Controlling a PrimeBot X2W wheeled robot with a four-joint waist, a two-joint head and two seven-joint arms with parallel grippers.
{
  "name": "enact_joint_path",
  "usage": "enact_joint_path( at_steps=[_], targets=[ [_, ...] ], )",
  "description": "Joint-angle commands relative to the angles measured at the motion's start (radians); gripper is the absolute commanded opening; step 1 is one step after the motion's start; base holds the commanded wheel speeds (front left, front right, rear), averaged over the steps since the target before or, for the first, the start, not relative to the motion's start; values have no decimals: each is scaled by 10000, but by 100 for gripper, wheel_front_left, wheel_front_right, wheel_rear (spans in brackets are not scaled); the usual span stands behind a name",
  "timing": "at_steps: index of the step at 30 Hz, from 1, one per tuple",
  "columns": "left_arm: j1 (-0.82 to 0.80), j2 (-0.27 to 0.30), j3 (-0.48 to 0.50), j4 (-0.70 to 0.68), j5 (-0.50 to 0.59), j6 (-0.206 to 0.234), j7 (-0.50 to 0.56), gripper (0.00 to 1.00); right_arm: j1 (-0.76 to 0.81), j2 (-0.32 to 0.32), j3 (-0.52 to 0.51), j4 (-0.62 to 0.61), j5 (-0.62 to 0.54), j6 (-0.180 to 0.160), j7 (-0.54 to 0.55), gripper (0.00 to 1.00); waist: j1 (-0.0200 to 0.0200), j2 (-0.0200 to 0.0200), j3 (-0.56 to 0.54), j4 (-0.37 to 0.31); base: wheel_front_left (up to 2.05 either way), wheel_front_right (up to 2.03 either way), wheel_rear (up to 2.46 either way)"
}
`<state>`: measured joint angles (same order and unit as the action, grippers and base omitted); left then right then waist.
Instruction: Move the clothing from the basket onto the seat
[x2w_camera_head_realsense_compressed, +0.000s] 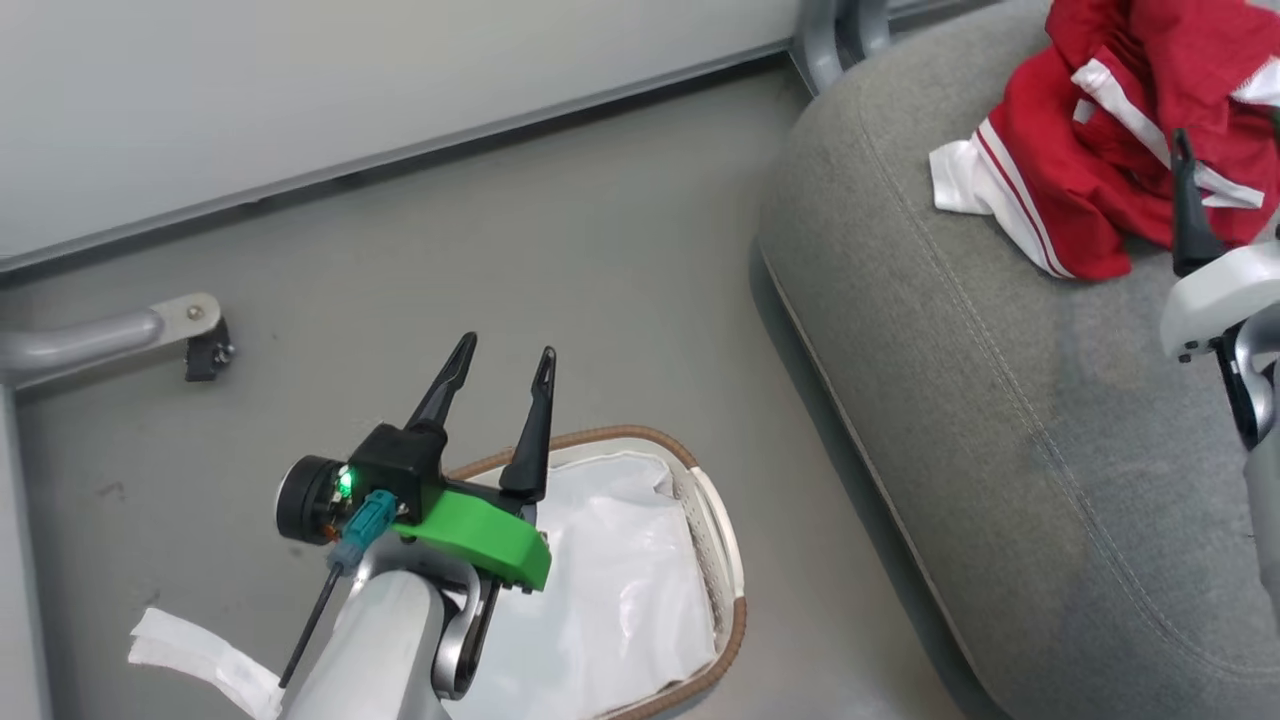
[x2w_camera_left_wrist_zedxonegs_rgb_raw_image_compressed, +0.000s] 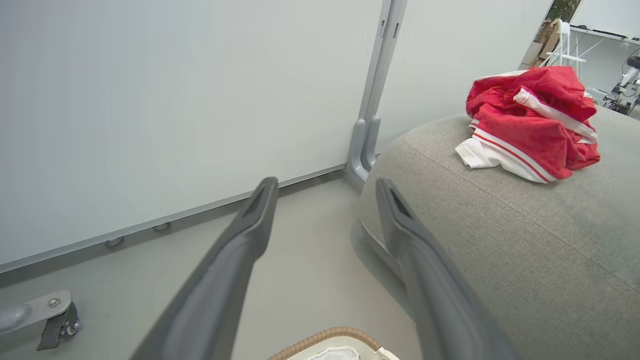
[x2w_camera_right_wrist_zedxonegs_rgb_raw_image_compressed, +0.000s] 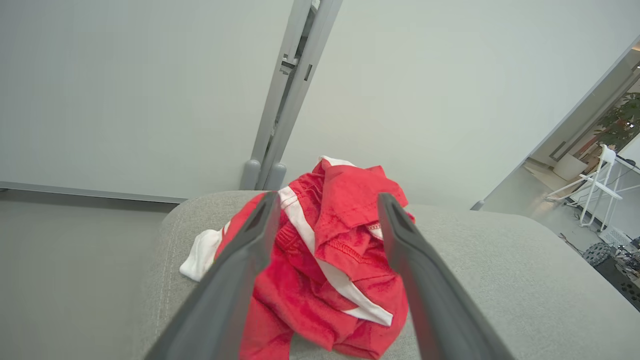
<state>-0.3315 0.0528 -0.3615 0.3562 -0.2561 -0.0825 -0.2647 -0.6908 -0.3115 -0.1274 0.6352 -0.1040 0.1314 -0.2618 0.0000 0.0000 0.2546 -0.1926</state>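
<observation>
1. Presently, the right gripper (x2w_camera_right_wrist_zedxonegs_rgb_raw_image_compressed: 327, 200) has its jaws spread wide with nothing pinched. The red cloth lies loose just past the tips.
2. The left gripper (x2w_camera_head_realsense_compressed: 506, 350) is likewise released and empty, hovering at the far left rim of the basket (x2w_camera_head_realsense_compressed: 737, 620).
3. The clothing (x2w_camera_head_realsense_compressed: 1120, 150), red with white stripes, sits in a crumpled heap on the seat (x2w_camera_head_realsense_compressed: 1000, 400), towards its far corner and well apart from the basket.
4. In the basket only the white liner (x2w_camera_head_realsense_compressed: 600, 600) shows. The left forearm hides part of the interior.
5. Step in hand, by my reading: the drop-off on the cushion, with the grip let go. The task looks close to finished.
6. Next move calls for drawing the right arm back and up without snagging a fold on a finger. Then shift the left arm aside to check the hidden part of the basket for any garment left.
</observation>
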Motion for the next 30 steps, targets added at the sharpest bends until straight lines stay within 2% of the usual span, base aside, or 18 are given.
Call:
enact_joint_path(
  at_steps=[1, 5, 12, 22, 26, 30],
  targets=[
    [280, -2, 124, 58, -104, 109, 8, 100, 254, 60, -11, -57, 134, -14, -48, 100, 0, 0, -1074, 1064, 0, 0, 0],
    [631, -12, 634, 102, -122, 438, 8, 100, 587, 495, -27, -262, 364, -14, -48, 100, 0, 0, -1454, 1543, 0, 0, 0],
    [1331, -19, 1596, 48, -38, 688, 8, 100, 1339, 1409, -107, -586, 524, -14, -48, 100, 0, 0, -1900, 2157, 0, 0, 0],
    [2622, -19, 2572, -124, -86, 589, 8, 100, 3404, 2433, -11, -1699, 1026, -15, -48, 100, 0, 0, -2494, 2548, 0, 0, 0],
    [3148, -20, 2735, -240, -218, 554, 8, 100, 4291, 2566, 17, -2196, 1254, -15, -48, 100, 0, 0, -2663, 2566, 0, 0, 0],
    [3492, -20, 2649, -323, -326, 582, 8, 100, 5066, 2595, 355, -2471, 1979, -15, -48, 100, 0, 0, -2787, 2595, 0, 0, 0]
  ],
)
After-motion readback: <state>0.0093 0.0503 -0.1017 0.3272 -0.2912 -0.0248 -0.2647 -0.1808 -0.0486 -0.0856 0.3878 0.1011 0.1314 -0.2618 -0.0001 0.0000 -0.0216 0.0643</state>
